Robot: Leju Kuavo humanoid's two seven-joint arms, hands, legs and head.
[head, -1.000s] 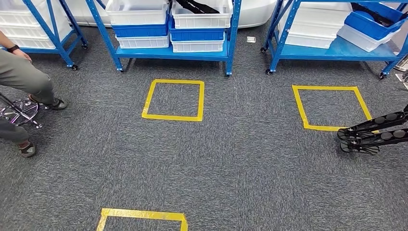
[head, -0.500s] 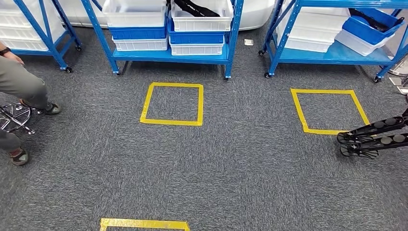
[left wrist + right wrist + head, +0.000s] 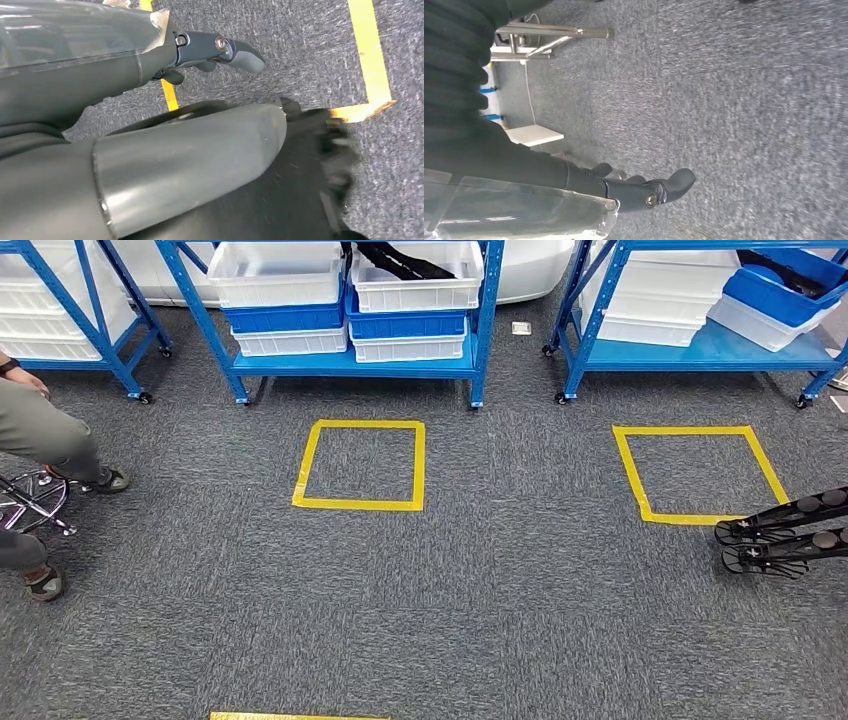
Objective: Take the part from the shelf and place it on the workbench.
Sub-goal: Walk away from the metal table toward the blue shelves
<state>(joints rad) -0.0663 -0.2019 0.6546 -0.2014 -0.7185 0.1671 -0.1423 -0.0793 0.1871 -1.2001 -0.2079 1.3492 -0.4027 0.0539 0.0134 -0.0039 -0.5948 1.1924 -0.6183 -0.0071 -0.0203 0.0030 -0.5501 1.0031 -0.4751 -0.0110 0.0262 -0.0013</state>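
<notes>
Black, long parts (image 3: pixel 400 258) lie in a white plastic bin (image 3: pixel 415 280) on the blue metal shelf (image 3: pixel 350 358) ahead of me. My right robot hand (image 3: pixel 775 537) hangs over grey carpet (image 3: pixel 500 580), fingers straight, holding nothing. My left robot hand (image 3: pixel 220 50) looks empty.

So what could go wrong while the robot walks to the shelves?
It might bump the person sitting on the stool nearby. The blue shelf stands on little wheels, so a nudge could roll it. Both its right hand and left hand hold nothing, so nothing can drop yet.
</notes>
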